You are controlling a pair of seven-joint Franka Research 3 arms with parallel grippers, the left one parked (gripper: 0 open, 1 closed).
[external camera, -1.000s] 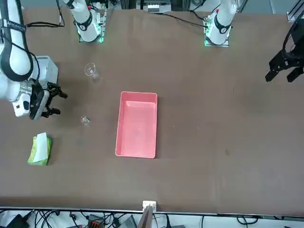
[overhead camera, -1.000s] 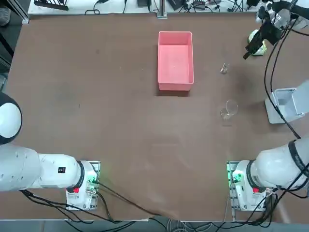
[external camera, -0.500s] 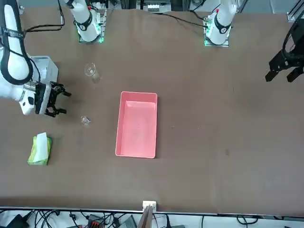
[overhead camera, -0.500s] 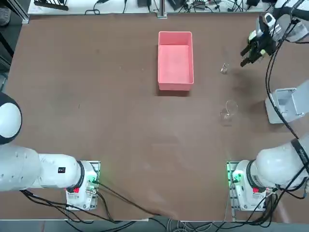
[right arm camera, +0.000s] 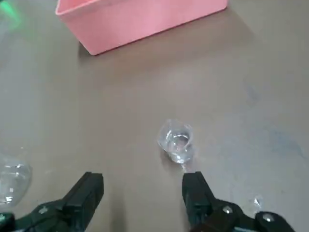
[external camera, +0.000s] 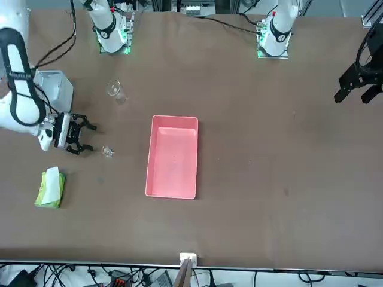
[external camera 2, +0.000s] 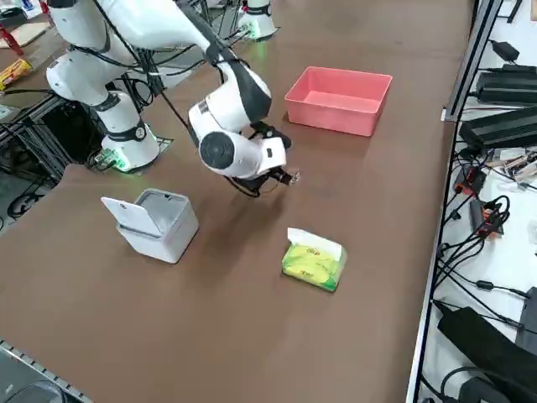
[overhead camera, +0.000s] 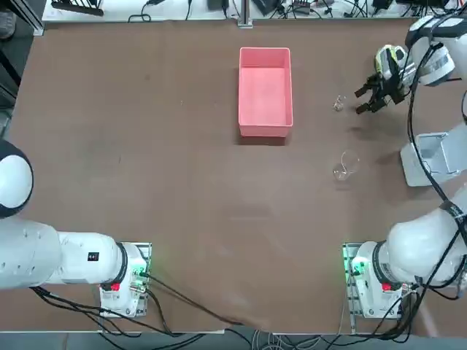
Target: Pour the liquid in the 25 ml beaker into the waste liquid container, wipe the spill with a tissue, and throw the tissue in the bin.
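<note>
The 25 ml beaker [overhead camera: 339,103] [external camera: 108,152] [right arm camera: 177,141] stands upright on the brown table, tiny and clear; I cannot make out the liquid in it. My right gripper [overhead camera: 367,98] [external camera: 84,139] [right arm camera: 142,191] hovers low just beside it, on the side away from the tray, open with nothing between its fingers [right arm camera: 195,193]. The waste liquid container [overhead camera: 265,91] [external camera: 173,156] [external camera 2: 340,99], a pink tray, lies beyond the beaker toward the table's middle. The bin [overhead camera: 434,157] [external camera: 54,88] [external camera 2: 155,222] sits near the right edge. The tissue is in view, and no spill shows.
A larger clear beaker [overhead camera: 344,166] [external camera: 115,90] [right arm camera: 12,178] stands between the small one and my right arm's base. A yellow-green tissue pack [overhead camera: 387,58] [external camera: 50,188] [external camera 2: 315,260] with a white tuft lies at the far right, behind my wrist.
My right gripper has swung from beside the tissue pack down towards the small beaker and dropped close to the table. It has stayed open. Nothing else moved.
</note>
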